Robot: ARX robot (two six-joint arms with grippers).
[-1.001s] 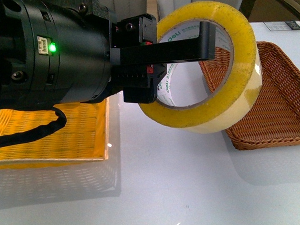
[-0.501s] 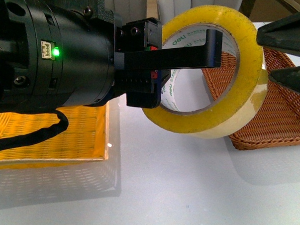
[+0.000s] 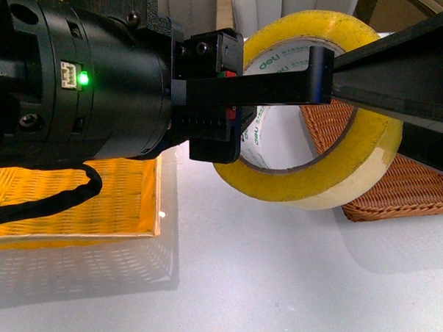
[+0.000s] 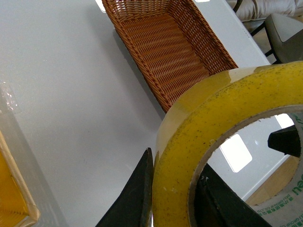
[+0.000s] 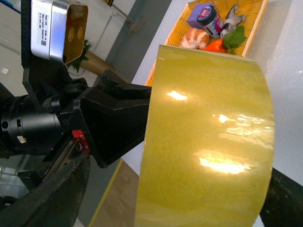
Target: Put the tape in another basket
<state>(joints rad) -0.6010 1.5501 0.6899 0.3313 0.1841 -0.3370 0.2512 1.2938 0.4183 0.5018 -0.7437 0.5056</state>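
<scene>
The tape (image 3: pixel 303 183), a wide yellowish roll with a white green-printed core, hangs in the air over the table's middle. My left gripper (image 3: pixel 317 77) is shut on its wall, one finger through the core. In the left wrist view the fingers (image 4: pixel 141 191) pinch the tape (image 4: pixel 182 137) from both sides. My right gripper (image 3: pixel 374 115) is open; its black fingers reach in from the right, above and below the roll's near rim. In the right wrist view the tape (image 5: pixel 208 142) fills the gap of the right gripper (image 5: pixel 170 203). The brown wicker basket (image 3: pixel 421 190) lies right of the roll, nothing visible inside it (image 4: pixel 165 52).
A flat yellow woven tray (image 3: pixel 76 205) lies at the left, mostly behind my left arm. In the right wrist view this tray (image 5: pixel 258 21) holds a purple block (image 5: pixel 207 16), a bun and a carrot. White table (image 3: pixel 249 282) lies in front.
My right gripper's fingers have come in from the right and now straddle the roll. The left gripper has carried the tape slightly to the right.
</scene>
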